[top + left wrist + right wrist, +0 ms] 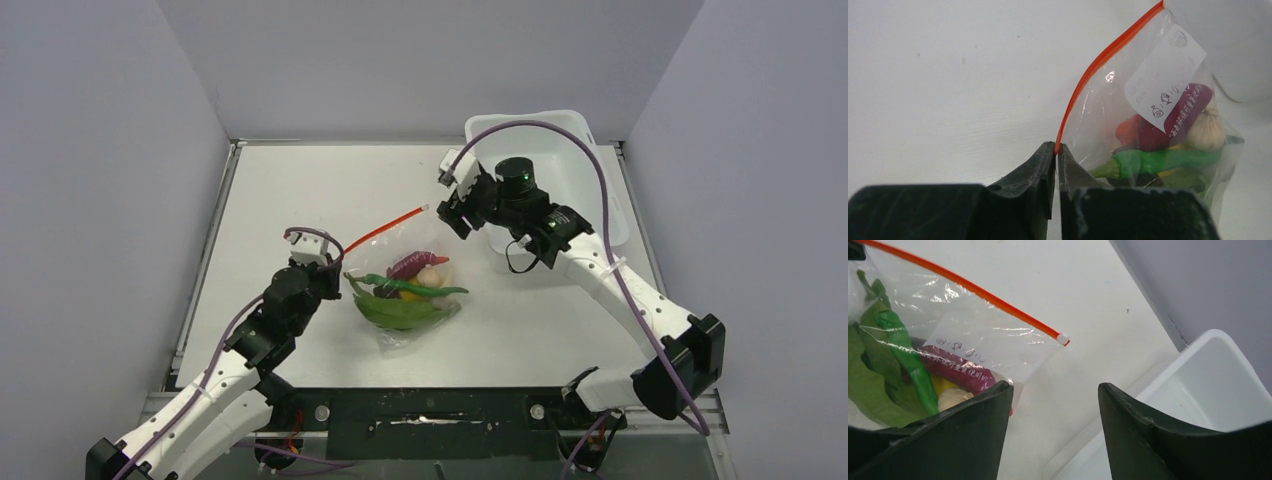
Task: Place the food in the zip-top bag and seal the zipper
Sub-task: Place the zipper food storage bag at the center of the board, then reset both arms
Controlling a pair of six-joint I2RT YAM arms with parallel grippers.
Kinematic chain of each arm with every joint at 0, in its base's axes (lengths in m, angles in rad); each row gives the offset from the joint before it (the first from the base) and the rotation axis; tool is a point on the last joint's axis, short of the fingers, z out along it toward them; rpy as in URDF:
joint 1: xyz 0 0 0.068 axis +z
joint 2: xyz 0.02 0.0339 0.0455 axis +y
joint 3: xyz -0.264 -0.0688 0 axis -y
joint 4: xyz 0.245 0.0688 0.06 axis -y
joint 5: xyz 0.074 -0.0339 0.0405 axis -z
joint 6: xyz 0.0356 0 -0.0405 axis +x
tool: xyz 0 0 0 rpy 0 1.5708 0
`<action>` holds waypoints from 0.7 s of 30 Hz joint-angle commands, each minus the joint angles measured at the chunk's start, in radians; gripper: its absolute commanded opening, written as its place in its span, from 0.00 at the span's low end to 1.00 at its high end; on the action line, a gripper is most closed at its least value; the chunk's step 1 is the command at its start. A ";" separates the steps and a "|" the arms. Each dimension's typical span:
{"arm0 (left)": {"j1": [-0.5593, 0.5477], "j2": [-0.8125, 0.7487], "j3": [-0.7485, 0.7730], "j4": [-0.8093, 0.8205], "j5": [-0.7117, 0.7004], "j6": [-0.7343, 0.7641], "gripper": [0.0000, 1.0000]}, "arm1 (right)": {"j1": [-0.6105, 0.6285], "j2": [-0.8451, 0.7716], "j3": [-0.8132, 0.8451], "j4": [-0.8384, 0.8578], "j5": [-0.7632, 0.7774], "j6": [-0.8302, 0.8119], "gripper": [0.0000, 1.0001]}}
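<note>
On table (300,200): one zip-top bag (400,240) | left tool (1055,150) pinching zipper (1098,62) | right tool (1054,386) released

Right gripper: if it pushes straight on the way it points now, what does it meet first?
Likely bare table, in the gap between the zipper tip and the white tub. The right gripper stands open around that gap; the zip-top bag lies off to one side. Depth is unclear.

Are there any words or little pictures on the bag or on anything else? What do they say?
On the white label of the zip-top bag: white Chinese print, seemingly ending "可重复使用的"; the rest is too blurred.
Same label: small fish drawings, no words.
Nothing else shows writing.
</note>
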State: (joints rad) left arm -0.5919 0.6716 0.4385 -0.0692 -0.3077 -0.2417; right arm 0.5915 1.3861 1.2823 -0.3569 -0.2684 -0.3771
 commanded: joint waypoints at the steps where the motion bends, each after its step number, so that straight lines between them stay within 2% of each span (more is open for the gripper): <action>1: 0.006 -0.016 0.059 0.094 -0.071 0.021 0.15 | 0.011 -0.134 -0.028 0.144 0.104 0.182 0.68; 3: 0.007 -0.019 0.070 0.084 -0.080 0.030 0.27 | 0.015 -0.177 -0.055 0.161 0.112 0.239 0.79; 4: 0.008 -0.020 0.077 0.074 -0.085 0.031 0.32 | 0.018 -0.205 -0.066 0.164 0.120 0.262 0.91; 5: 0.007 -0.020 0.090 0.061 -0.092 0.028 0.39 | 0.022 -0.226 -0.076 0.166 0.133 0.287 0.99; 6: 0.007 -0.018 0.103 0.032 -0.099 0.020 0.45 | 0.025 -0.244 -0.086 0.166 0.147 0.329 0.98; 13: 0.007 -0.028 0.237 -0.131 -0.115 -0.029 0.67 | 0.027 -0.340 -0.137 0.123 0.250 0.590 0.98; 18: 0.008 -0.092 0.318 -0.187 -0.134 -0.198 0.69 | 0.027 -0.374 -0.134 0.056 0.325 0.791 0.98; 21: 0.007 -0.128 0.347 -0.184 -0.078 -0.226 0.70 | 0.028 -0.406 -0.159 0.045 0.360 0.886 0.98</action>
State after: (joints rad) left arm -0.5880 0.5911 0.7086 -0.2443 -0.4164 -0.3649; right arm 0.6113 1.0367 1.1419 -0.3084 0.0067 0.3107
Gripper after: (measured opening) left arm 0.693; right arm 0.975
